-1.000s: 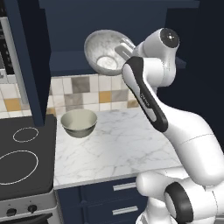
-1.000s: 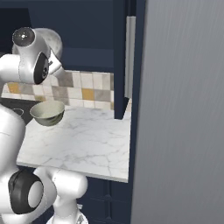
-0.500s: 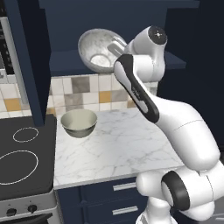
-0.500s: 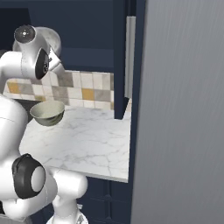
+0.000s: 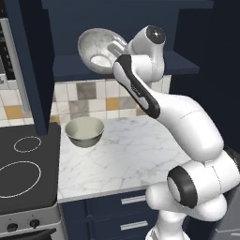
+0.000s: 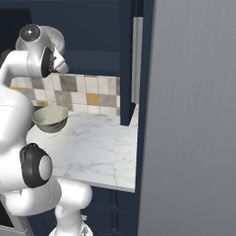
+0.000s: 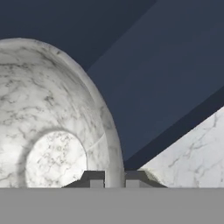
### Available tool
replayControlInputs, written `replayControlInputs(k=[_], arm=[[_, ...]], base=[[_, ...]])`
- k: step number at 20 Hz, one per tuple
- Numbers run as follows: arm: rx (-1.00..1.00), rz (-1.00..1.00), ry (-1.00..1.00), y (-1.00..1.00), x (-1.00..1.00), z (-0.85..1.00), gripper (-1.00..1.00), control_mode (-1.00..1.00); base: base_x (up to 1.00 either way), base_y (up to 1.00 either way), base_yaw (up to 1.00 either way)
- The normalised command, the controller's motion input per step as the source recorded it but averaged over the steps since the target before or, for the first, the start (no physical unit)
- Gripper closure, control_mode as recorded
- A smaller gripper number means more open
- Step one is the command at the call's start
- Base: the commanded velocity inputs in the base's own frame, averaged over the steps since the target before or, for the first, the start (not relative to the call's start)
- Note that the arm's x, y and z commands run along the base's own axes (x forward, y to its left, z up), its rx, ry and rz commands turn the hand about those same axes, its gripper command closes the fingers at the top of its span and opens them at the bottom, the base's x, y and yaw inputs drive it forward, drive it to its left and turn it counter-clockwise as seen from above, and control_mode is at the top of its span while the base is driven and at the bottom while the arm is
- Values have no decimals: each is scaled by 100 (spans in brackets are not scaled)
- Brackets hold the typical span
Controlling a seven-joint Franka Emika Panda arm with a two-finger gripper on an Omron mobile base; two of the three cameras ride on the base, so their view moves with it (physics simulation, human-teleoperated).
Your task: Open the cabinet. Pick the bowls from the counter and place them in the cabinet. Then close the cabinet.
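In the upper middle of the left base view the pincer (image 5: pixel 114 48) is clamped on the rim of the marbled bowl (image 5: pixel 97 50), which hangs tilted on its side at the front of the open cabinet (image 5: pixel 117 65), above its lower shelf. In the hand view the two fingertips (image 7: pixel 93 178) straddle that rim, one inside, one outside. The plain beige bowl (image 5: pixel 85 131) stands upright on the white marble worktop (image 5: pixel 126 159), left of centre, just beside the black stovetop (image 5: pixel 23 173)
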Motion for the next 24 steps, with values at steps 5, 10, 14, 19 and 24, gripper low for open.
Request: replayControlInputs(k=[5, 10, 14, 19, 24], arm=[[0, 1, 0, 16, 46, 0, 100, -100], [0, 1, 1, 10, 34, 0, 100, -100], [0, 0, 0, 13, 33, 0, 100, -100], [0, 0, 0, 22, 18, 0, -100, -100], [0, 0, -1, 10, 5, 0, -100, -100]], base=[[0, 0, 0], [0, 0, 0], [0, 0, 0], [0, 0, 0], [0, 0, 0]])
